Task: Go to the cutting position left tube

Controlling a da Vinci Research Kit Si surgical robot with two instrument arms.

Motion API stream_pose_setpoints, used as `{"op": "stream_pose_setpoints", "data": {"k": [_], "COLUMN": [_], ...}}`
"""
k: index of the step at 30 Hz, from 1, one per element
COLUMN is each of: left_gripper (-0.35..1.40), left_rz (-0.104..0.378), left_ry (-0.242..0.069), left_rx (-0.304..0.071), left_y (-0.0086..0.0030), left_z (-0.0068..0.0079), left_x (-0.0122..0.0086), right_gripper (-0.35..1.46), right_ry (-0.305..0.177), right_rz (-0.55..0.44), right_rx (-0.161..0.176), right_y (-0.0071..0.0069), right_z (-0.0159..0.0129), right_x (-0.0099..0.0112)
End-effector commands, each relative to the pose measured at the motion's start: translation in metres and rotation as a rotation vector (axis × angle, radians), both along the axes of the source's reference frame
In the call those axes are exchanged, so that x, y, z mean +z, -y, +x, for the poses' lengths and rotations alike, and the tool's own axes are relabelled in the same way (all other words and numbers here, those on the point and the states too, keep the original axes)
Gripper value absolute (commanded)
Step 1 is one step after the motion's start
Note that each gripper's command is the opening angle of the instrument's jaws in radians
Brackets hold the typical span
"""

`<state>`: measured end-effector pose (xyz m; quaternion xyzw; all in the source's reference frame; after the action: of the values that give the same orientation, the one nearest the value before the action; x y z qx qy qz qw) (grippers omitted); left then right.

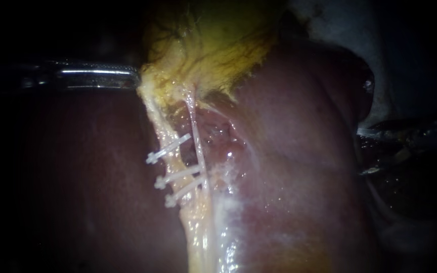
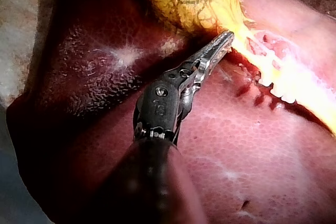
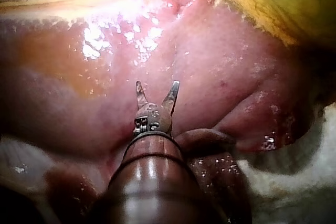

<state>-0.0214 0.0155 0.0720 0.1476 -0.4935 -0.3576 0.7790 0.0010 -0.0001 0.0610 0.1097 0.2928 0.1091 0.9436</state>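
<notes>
The yellow gallbladder lies at the top of the endoscope view. A pale left tube runs down from it, with three white clips across it. A thinner strand runs just to the right of that tube. My left instrument comes in from the left, its jaws shut on the gallbladder's edge and holding the tissue taut. My right instrument sits dim at the far right, well away from the clips. In the right wrist view its pointed jaws stand open over the liver, holding nothing.
Dark red liver surrounds the tubes on both sides, with a wet raw patch just right of the clips. White cloth-like material shows beyond the liver's edge at the upper right.
</notes>
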Motion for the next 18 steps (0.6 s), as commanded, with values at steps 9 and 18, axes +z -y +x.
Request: {"op": "stream_pose_setpoints", "data": {"k": [9, 18], "left_gripper": [-0.35, -0.35], "left_rz": [-0.002, -0.002], "left_ry": [-0.002, -0.002], "left_rx": [-0.002, -0.003], "left_y": [0.0003, 0.0004], "left_z": [-0.0002, -0.0002], "left_x": [-0.0003, -0.0004], "right_gripper": [1.44, 1.37], "right_ry": [-0.020, -0.112], "right_rz": [0.028, 0.136], "right_rx": [-0.013, -0.089], "right_y": [-0.0001, -0.0001], "right_z": [0.0003, 0.0023], "right_x": [0.0001, 0.0000]}}
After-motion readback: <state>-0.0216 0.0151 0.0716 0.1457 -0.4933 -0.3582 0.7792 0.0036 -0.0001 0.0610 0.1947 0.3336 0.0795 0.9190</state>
